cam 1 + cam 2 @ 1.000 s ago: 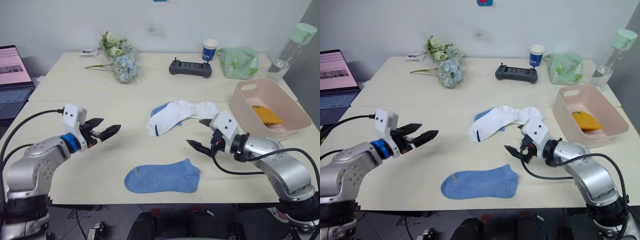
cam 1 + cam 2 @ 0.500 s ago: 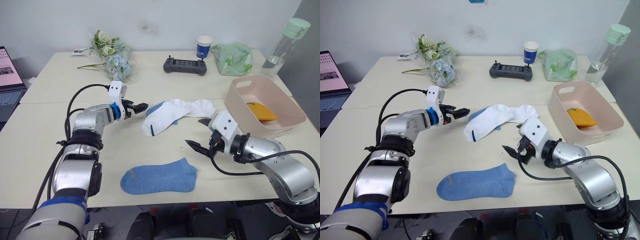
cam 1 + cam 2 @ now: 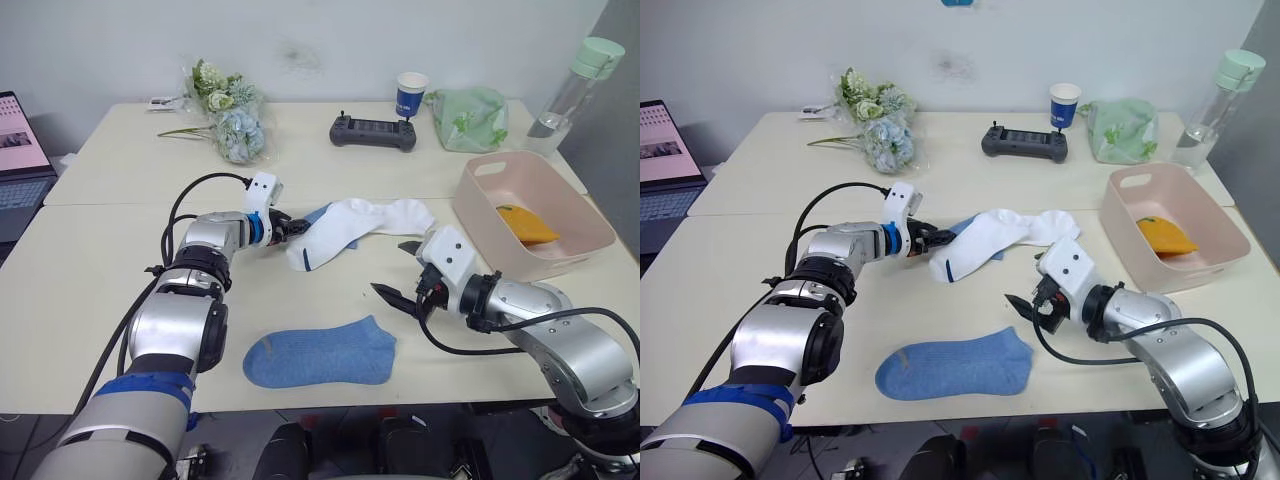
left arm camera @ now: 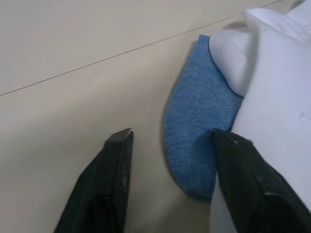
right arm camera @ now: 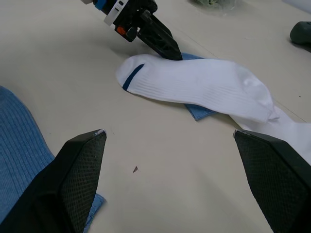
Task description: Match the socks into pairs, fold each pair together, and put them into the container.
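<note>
One light blue sock [image 3: 320, 352] lies flat near the table's front edge. Two white socks [image 3: 345, 230] lie overlapped mid-table, covering most of a second blue sock [image 4: 197, 131] whose toe end pokes out on the left. My left gripper [image 3: 290, 228] is open at that blue toe, one finger on the bare table and the other against the white sock. My right gripper [image 3: 397, 268] stands open and empty, right of the front blue sock and in front of the white ones. A mustard-orange sock [image 3: 525, 222] lies in the pink container [image 3: 545, 262] at right.
Along the far side stand a wrapped flower bunch [image 3: 228, 110], a black controller [image 3: 373, 132], a blue paper cup [image 3: 410, 92], a pale green cloth bag [image 3: 470, 118] and a clear bottle [image 3: 570, 85]. A laptop [image 3: 15, 140] sits at the far left.
My left arm has stretched from the front left across the table, its open gripper now at the blue sock under the white ones. The right gripper has stayed put. The camera shifted slightly.
</note>
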